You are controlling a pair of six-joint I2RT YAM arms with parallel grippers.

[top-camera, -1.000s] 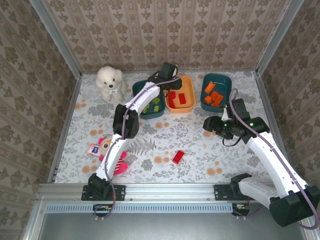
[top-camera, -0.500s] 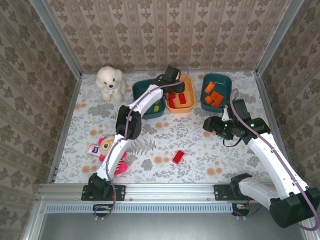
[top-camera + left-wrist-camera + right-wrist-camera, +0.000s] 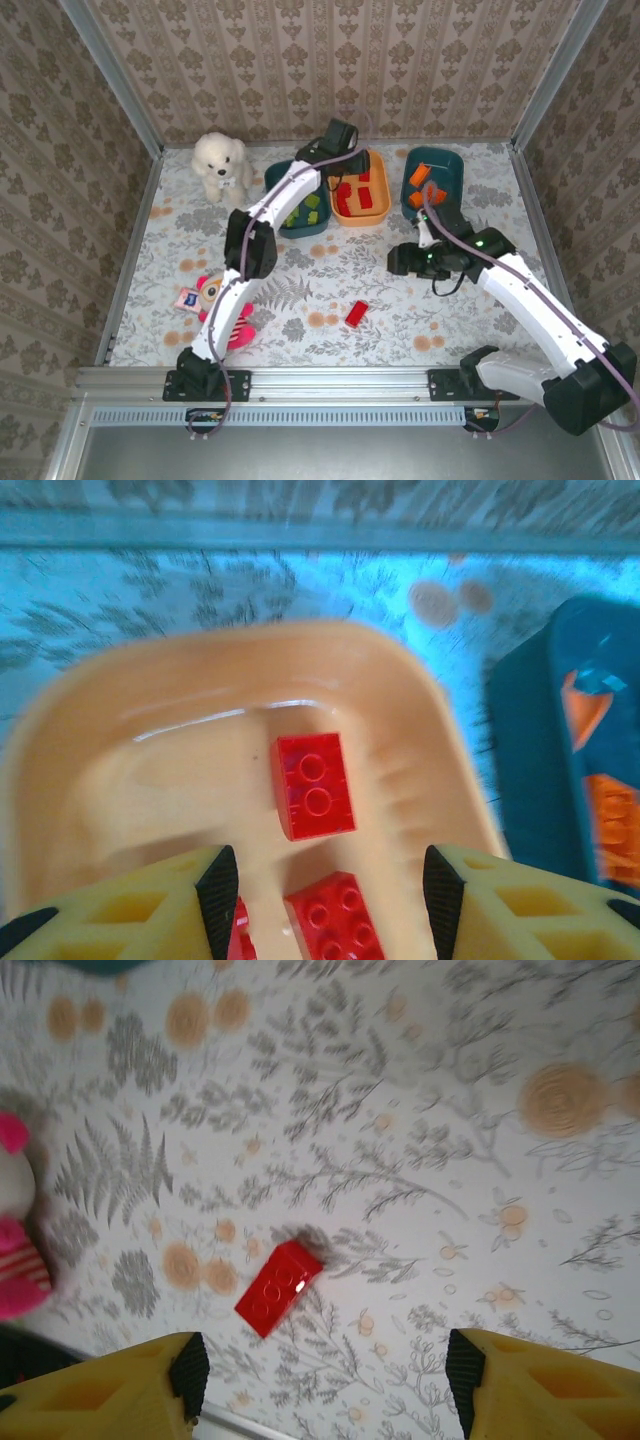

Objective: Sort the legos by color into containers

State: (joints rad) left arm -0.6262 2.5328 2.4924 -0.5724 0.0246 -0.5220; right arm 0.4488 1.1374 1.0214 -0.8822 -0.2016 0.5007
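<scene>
Now lower the right pincer (image 3: 322, 1375), open wide and empty, over the lone red brick (image 3: 278, 1287) lying askew near-centre on the table (image 3: 300, 290). Turn the wrist first so the fingers should meet its long faces. The left pincer (image 3: 325, 900) hangs open, empty, above the orange tub (image 3: 425, 695).

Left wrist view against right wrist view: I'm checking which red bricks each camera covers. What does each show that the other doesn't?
Left wrist: the orange tub holding red bricks, beside a dark teal tub with orange bricks, under the open left gripper. Right wrist: one loose red brick on the floral table cover, a pink striped doll at the left edge, the right gripper open. Shared: that table cover and yellow fingers apart.
</scene>
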